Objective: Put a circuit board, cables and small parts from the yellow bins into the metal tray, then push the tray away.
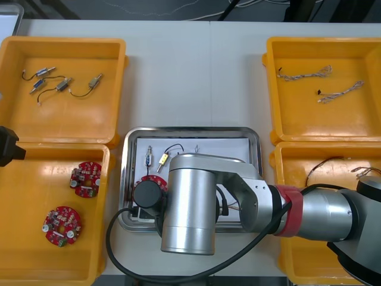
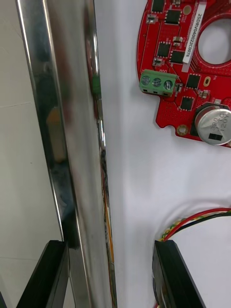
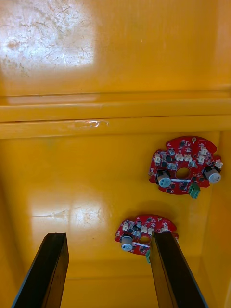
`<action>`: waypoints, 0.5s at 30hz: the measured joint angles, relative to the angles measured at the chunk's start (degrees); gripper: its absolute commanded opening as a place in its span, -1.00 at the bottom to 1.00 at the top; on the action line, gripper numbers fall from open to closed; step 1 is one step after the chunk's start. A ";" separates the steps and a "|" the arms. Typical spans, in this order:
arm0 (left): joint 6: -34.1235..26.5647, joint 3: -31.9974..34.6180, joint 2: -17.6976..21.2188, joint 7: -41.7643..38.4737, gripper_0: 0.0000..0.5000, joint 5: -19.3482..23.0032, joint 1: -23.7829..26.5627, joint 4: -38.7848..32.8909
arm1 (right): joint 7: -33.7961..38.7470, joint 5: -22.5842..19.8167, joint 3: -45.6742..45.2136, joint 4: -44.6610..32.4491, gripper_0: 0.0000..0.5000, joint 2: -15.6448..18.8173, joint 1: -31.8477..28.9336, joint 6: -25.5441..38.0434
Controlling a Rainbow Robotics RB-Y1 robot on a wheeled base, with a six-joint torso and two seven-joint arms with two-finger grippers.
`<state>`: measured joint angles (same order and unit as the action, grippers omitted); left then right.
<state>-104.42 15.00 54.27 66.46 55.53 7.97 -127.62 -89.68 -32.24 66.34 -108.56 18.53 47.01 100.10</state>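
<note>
Two circuit boards (image 1: 84, 180) in yellow bin (image 1: 30, 250), third board (image 2: 169, 111) in metal tray (image 1: 190, 132), left pincer (image 3: 108, 237), right pincer (image 2: 109, 243) wide

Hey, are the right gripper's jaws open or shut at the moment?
Open. The right gripper has its jaws wide apart, straddling the wall of the metal tray, one outside, one inside.
</note>
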 measured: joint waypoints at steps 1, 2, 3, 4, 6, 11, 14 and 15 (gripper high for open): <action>0.00 0.00 0.00 0.00 1.00 0.11 0.00 0.00 | 0.00 0.00 0.00 0.00 1.00 -0.06 0.00 0.05; 0.00 0.00 0.00 0.00 1.00 0.22 0.00 0.00 | 0.00 0.00 0.00 0.00 1.00 -0.12 0.00 0.05; 0.01 0.00 0.00 0.00 1.00 0.32 0.00 0.00 | 0.00 -0.01 0.00 0.00 1.00 -0.17 0.00 0.06; 0.01 0.00 0.00 0.00 1.00 0.41 0.00 0.00 | 0.00 -0.03 0.01 0.00 1.00 -0.21 0.00 0.06; 0.07 0.00 0.00 0.00 1.00 0.60 0.00 0.00 | 0.00 -0.07 0.03 -0.04 1.00 -0.23 0.00 0.06; 0.14 0.00 0.00 0.00 1.00 0.98 0.00 -0.01 | 0.00 -0.13 0.04 -0.18 1.00 -0.23 -0.03 0.10; 0.14 0.00 0.00 0.00 1.00 1.06 0.00 -0.01 | 0.00 -0.09 0.04 -0.23 1.00 -0.23 -0.27 0.10; 0.14 0.00 0.00 0.00 1.00 1.08 0.00 -0.01 | 0.00 0.00 0.04 -0.26 1.00 -0.23 -0.45 0.10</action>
<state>-104.28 15.00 54.27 66.46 56.61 7.97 -127.63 -89.68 -32.23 66.38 -108.82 18.30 46.56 100.20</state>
